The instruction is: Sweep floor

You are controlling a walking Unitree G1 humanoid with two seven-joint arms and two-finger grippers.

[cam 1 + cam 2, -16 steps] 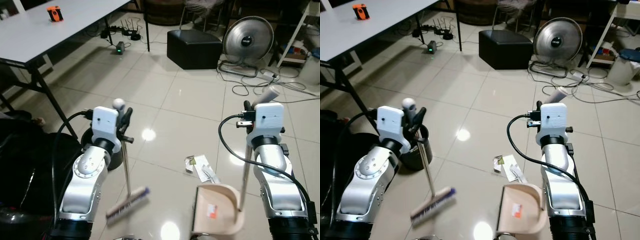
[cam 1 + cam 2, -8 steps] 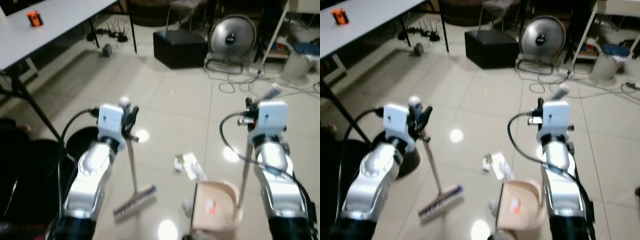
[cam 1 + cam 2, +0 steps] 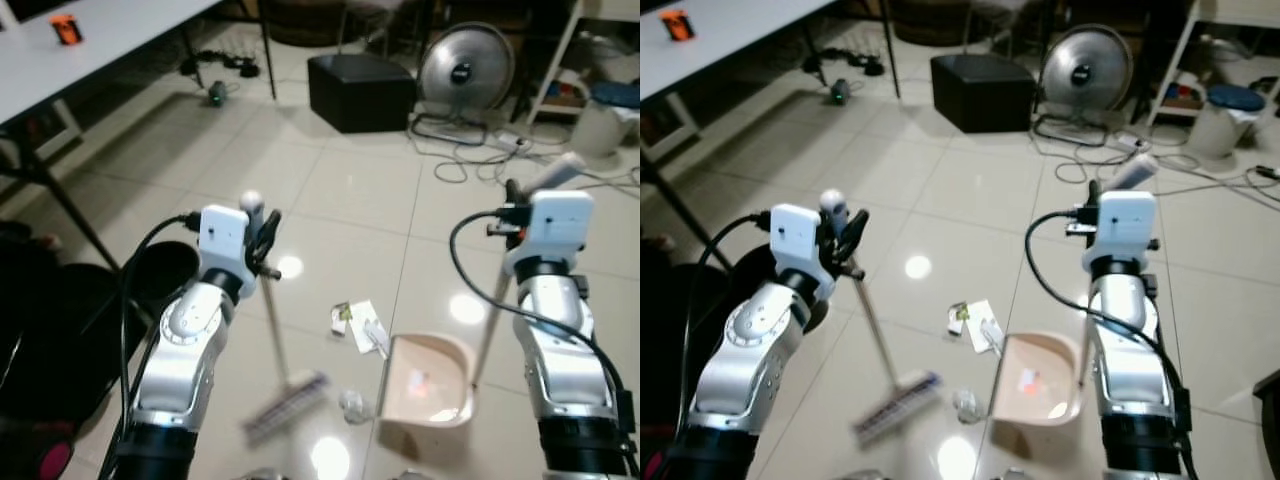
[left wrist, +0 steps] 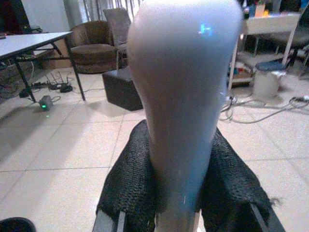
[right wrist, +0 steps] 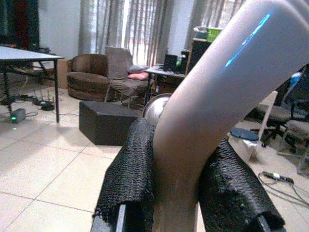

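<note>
Broom head (image 3: 286,405): blurred, low on the tiles near your left side, close to a crumpled scrap (image 3: 351,403)
Dustpan (image 3: 427,381): just above the floor to the right of the broom head, mouth facing the paper litter (image 3: 360,325)
Left gripper (image 4: 179,193): you have it clamped on the broom handle (image 3: 268,300), black pads pressed to both sides
Right gripper (image 5: 179,193): closed around the dustpan handle (image 3: 490,315), which stands upright
Farther out: black ottoman (image 3: 361,92) and fan (image 3: 466,68) near the middle, table (image 3: 90,50) far left with an orange object (image 3: 66,29) on it
</note>
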